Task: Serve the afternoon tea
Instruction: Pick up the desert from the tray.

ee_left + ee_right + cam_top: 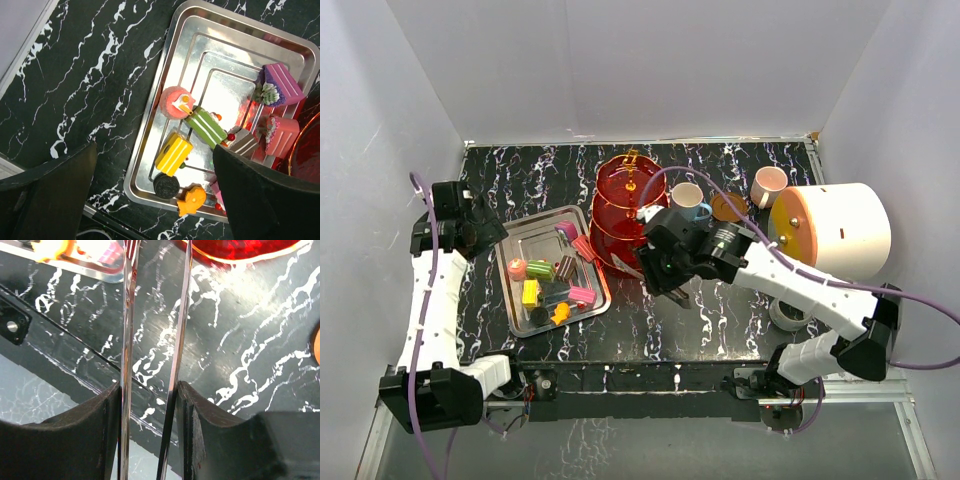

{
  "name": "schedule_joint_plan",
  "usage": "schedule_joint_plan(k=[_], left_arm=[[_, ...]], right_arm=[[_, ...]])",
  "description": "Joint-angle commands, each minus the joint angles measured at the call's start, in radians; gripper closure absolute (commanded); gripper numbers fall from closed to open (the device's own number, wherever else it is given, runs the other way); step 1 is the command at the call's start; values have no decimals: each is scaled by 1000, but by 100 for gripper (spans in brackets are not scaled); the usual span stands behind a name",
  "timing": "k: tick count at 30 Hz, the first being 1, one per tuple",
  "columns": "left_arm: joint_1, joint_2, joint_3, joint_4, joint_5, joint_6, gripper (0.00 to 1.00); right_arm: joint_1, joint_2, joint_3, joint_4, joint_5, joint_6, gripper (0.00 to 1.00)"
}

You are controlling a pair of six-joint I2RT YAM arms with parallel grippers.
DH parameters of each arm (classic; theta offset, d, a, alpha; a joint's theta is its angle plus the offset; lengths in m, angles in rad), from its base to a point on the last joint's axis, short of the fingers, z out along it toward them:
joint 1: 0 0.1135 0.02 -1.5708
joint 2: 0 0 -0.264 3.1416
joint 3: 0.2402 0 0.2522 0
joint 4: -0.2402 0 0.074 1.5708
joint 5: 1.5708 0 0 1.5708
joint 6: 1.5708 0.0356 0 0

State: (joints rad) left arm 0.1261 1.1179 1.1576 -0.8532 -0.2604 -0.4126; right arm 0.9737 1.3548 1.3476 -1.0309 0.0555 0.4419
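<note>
The sweets [205, 125] are little toy cakes lying in a bunch on the tray [149, 125]. The tray sits just beside the red stand [620, 215], on its left. The sweets look small, light and hard, with smooth sides, so I think they could pop out of a thin, shiny grip. The blocky ones, like the yellow one [173, 152], look best taken across their flat sides, in the middle. The flat black cookie [166, 186] and the orange fish [191, 200] look harder to pick up.

The stand looks like thin plastic, tall and light, so it may tip if bumped. Its gold rod [633, 158] looks like the place to hold it.

The right gripper [150, 410] is squeezed onto a pair of metal tongs [129, 315]. The two blades are a bit apart with nothing between them. The left gripper [155, 165] hangs just left of the tray with its fingers wide apart, holding nothing.

Behind the right arm [800, 285] are the blue cup [687, 197], a saucer [728, 207] and the pink cup [768, 185]. I can find only one saucer. The tong tips are cut off at the top of the wrist view. I cannot tell if anything is on the stand's shelves, because the red plastic is too glary.
</note>
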Motion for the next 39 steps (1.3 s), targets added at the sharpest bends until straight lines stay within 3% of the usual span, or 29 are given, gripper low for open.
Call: schedule_joint_plan(k=[1,9,16,30,39], left_arm=[[1,-55,30,-90,-5,-70,1],[1,-212,-38,-109,-122,-157,1],[1,-314,-58,-117,-139,-192,1],[-19,-315,-58,-173,-305,-229,1],[-19,-349,-118,-123,-238,-211,1]], right_arm=[[85,65,135,45,77,-29,59],[160,253,318,131,86,-89,58],[171,438,482,144,79,-140,58],[175,730,751,182,-40,-166,57],[175,887,933,147,-54,-226,55]])
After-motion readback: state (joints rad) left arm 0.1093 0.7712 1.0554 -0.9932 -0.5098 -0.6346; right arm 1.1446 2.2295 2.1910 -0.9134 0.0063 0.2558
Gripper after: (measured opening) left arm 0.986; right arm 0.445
